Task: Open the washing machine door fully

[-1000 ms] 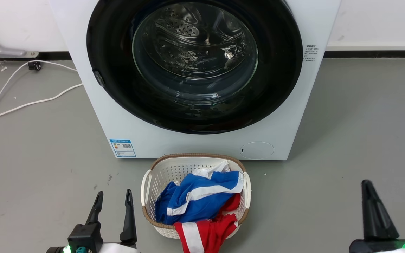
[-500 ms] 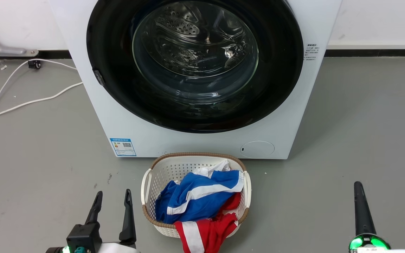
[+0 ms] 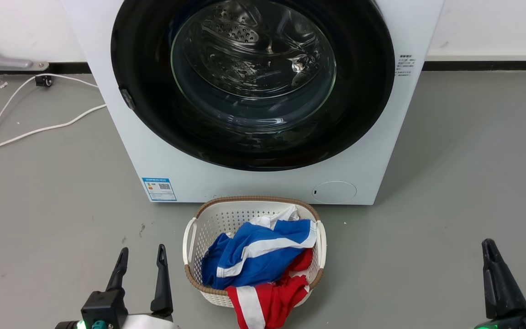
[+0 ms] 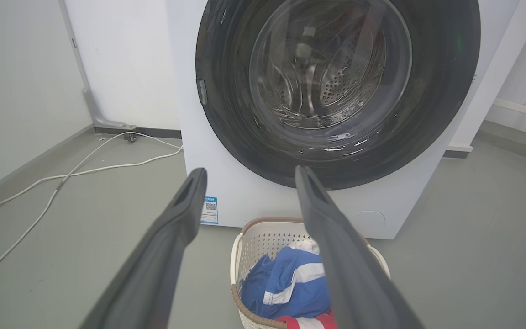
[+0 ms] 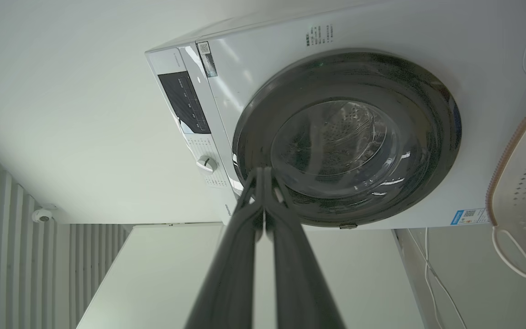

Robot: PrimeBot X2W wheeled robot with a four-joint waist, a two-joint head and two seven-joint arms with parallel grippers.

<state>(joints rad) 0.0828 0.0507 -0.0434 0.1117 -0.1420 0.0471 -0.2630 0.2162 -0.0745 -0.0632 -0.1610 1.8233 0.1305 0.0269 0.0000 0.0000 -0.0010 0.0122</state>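
Grey floor runs back to a white wall, and a white cable trails across it on the robot's left. The washing machine stands square ahead, with a blue label low on the left of its front and a round flap low on the right. The washing machine door covers most of that front: a glossy black ring around a bulging glass bowl, through which the perforated steel drum shows. The door seems to lie shut and flush against the cabinet, though from the head view the seam is hard to read. A small grey catch sits on the ring's left edge.

Just in front of the machine, below the door, a white laundry basket with a brown woven rim stands on the floor. It holds a blue garment with white stripes, and a red one spills over its near rim.

The left gripper hangs low beside the basket's left side, clear of it, with its two fingers parted by a moderate gap and nothing between them. The right gripper is at the lower right, well apart from the basket and the machine. In the right wrist view its fingers press together along their length, gripping nothing, and point toward the door's rim near a white knob and a dark control panel.
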